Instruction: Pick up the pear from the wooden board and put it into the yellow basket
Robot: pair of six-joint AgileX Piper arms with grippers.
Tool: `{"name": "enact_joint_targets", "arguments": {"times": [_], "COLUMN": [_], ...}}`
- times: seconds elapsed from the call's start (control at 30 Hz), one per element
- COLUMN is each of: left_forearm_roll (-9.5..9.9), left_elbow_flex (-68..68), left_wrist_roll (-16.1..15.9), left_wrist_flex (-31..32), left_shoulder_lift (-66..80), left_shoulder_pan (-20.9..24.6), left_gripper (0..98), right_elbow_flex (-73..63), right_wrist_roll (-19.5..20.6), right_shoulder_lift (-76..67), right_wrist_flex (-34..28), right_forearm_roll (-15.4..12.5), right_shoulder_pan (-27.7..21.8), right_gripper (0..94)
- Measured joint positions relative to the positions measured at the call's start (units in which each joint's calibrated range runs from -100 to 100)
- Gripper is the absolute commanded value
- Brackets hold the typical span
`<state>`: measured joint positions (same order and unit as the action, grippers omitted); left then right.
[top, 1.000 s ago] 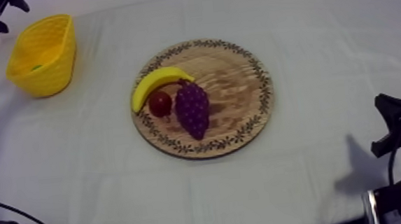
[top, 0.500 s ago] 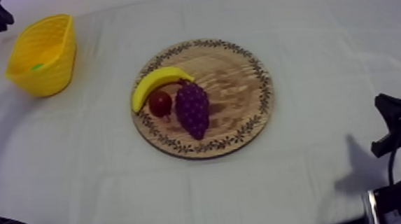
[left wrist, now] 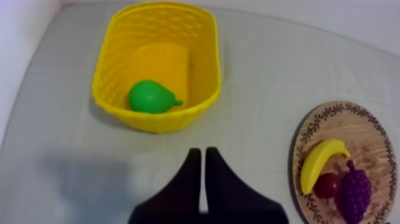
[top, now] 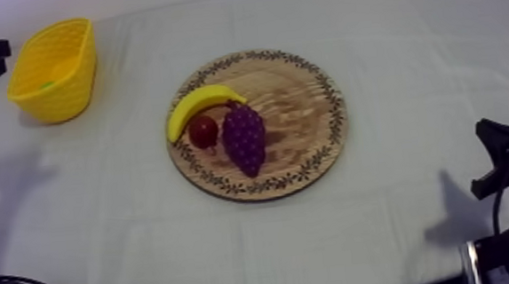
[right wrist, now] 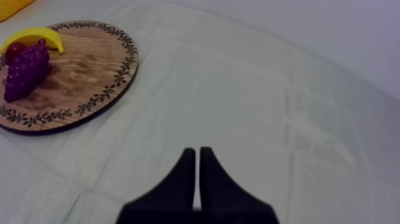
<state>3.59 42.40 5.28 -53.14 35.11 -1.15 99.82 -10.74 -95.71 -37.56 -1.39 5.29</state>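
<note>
The pear (left wrist: pixel 152 98) is in the yellow basket (left wrist: pixel 161 122). It lies on its side on the basket's floor, close against the wall that faces the left pincer (left wrist: pixel 201 152). That pincer hangs just outside that wall, over the cloth of the table (top: pixel 391 41), apart from basket and pear alike and touching nothing. Its two black fingers are pressed together into a narrow wedge, with nothing between them.

Over to the right pincer (right wrist: pixel 197 152): it is well apart from the basket, out over bare cloth. Its fingers are also together, and they are empty.

Between it and the basket sits the round wooden board (top: pixel 301 121), near the basket but not touching it. Three toy fruits lie on the half of the board that faces the basket. The banana (top: pixel 201 104) curves along the rim on the basket's side. The small red fruit (top: pixel 203 131) is tucked under the banana's arc. The bunch of grapes (top: pixel 244 138) rests against the red fruit, on its side away from the basket.
</note>
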Motion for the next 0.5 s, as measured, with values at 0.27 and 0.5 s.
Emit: {"name": "enact_joint_targets", "arguments": {"times": [0.27,0.5], "left_forearm_roll": [0.95,1.16], "left_elbow_flex": [11.52,21.92], "left_wrist_roll": [-0.24,-3.63], "left_wrist_flex": [1.61,2.89], "left_shoulder_lift": [11.30,22.92], "left_shoulder_pan": [-0.26,-0.78], "left_gripper": [0.0,0.0], "right_elbow_flex": [0.00,0.00], "right_wrist_roll": [0.07,0.04], "right_shoulder_lift": [0.00,0.00], "right_wrist_flex": [0.00,0.00], "right_forearm_roll": [0.00,0.00], "right_shoulder_pan": [0.00,0.00], "right_gripper": [0.4,0.4]}}
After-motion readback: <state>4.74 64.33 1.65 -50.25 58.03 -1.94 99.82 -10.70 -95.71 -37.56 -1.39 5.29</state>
